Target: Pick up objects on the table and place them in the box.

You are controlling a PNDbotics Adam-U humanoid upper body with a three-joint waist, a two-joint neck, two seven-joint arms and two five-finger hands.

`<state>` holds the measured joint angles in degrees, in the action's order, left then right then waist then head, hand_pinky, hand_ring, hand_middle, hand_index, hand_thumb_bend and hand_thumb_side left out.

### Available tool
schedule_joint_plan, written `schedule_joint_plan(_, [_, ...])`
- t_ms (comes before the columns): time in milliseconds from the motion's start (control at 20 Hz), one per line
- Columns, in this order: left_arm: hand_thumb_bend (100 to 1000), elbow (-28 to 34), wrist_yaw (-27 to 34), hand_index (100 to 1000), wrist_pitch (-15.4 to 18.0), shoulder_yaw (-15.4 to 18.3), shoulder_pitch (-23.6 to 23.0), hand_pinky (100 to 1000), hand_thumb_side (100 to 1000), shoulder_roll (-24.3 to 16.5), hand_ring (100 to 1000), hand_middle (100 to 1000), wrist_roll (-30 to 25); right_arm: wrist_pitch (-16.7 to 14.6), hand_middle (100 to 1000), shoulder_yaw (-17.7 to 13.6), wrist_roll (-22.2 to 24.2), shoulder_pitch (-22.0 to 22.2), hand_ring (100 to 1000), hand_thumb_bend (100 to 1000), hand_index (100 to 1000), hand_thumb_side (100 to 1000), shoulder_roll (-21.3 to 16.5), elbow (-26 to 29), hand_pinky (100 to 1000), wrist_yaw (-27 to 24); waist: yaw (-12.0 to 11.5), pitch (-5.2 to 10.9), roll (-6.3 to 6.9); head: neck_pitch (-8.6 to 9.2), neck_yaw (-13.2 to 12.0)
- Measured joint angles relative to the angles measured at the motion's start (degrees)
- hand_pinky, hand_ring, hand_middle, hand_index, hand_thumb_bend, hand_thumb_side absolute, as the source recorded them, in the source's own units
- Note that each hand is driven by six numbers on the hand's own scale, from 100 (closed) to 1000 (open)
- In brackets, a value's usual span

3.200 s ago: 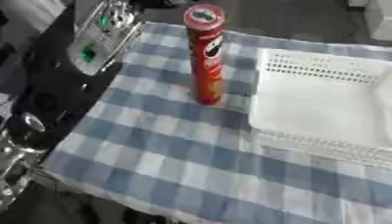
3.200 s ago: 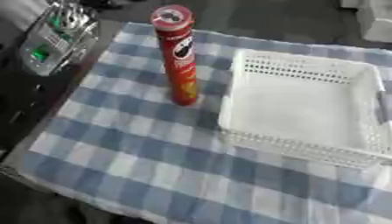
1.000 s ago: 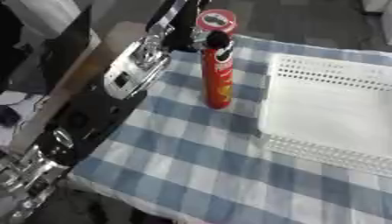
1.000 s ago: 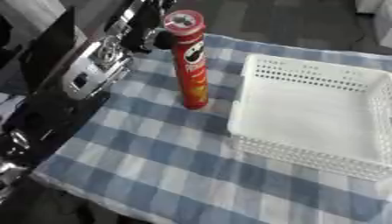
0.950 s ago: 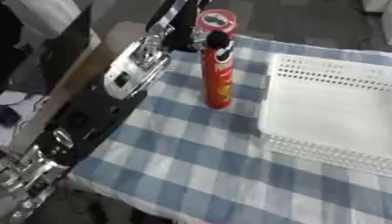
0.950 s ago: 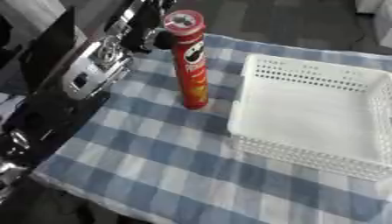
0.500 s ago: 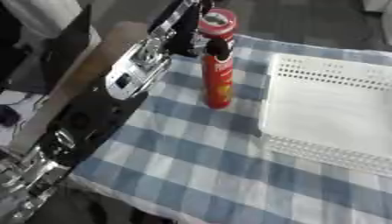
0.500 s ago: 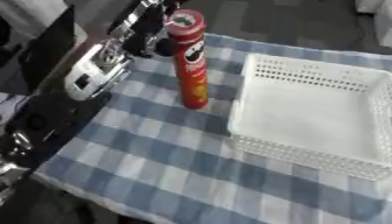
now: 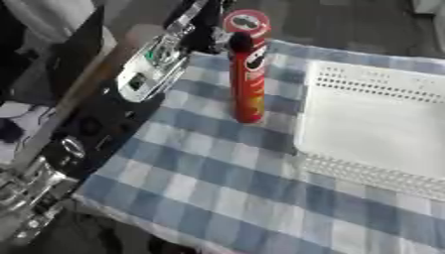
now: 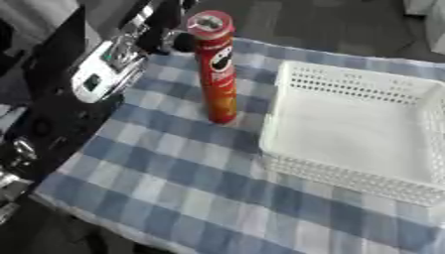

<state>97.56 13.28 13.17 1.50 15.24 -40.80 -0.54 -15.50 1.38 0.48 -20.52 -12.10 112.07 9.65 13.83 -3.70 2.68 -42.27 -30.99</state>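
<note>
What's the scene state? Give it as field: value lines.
object: red chip can, upright on the checked cloth
box: white perforated basket, right of the can, nothing in it
left hand: at the can's upper part, fingers beside it; grip cannot be told
right hand: not in view
placed so far: nothing

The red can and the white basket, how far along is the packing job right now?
Nothing looks done yet: the white basket holds nothing. In hand: the left hand is at the top of the red can, a dark fingertip on its upper side, while the can stands upright on the checked cloth beside the basket. Left: closing the grip, lifting the can and setting it in the basket. The right hand is not in view.
</note>
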Motion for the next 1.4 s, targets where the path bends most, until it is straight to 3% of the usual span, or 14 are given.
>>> schedule_joint_plan(750, [1000,-9.2,2.5,1000,2.8,0.2,0.9,1000,594,0.6,965,1000,-0.8,0.1,889,0.0,0.3,0.0,851,100,987,1000,0.0,0.0,765,0.0,0.4,-0.22,0.0,-0.01,0.2])
schedule_joint_plan(800, [1000,-9.5,2.6,1000,2.9,0.3,0.9,1000,583,0.6,966,1000,-0.9,0.1,889,0.0,0.3,0.0,851,100,988,1000,0.0,0.0,765,0.0,0.5,-0.22,0.0,-0.01,0.2])
schedule_joint_plan(850, [1000,-9.6,2.6,1000,3.0,0.3,0.9,1000,505,0.6,969,1000,-1.0,0.1,889,0.0,0.3,0.0,851,100,988,1000,0.0,0.0,766,0.0,0.5,-0.23,0.01,-0.02,0.2])
schedule_joint_plan(900, [1000,-9.8,2.6,1000,3.0,0.4,0.9,1000,505,0.7,969,1000,-1.2,0.1,889,0.0,0.3,0.0,851,100,988,1000,0.0,0.0,766,0.0,0.5,-0.23,0.02,-0.04,0.2])
schedule_joint_plan(950, [1000,-9.9,2.5,1000,3.0,0.4,0.9,1000,448,0.8,974,1000,-1.5,0.1,890,0.0,0.3,0.0,851,100,989,1000,0.0,0.0,766,0.0,0.5,-0.23,0.04,-0.05,0.2])
schedule_joint_plan(1200, [1000,-10.3,2.0,1000,1.5,0.4,0.5,994,446,1.3,970,1000,-2.5,0.1,890,0.0,0.3,0.0,852,100,990,1000,0.0,0.0,767,0.0,0.5,-0.23,0.22,-0.27,0.3])
schedule_joint_plan(1400, [1000,-10.4,1.9,1000,-0.1,0.4,-0.3,973,443,2.1,954,1000,0.5,0.1,891,0.0,0.3,0.0,853,100,992,1000,0.0,0.0,767,0.0,0.5,-0.23,0.35,-0.54,0.3])
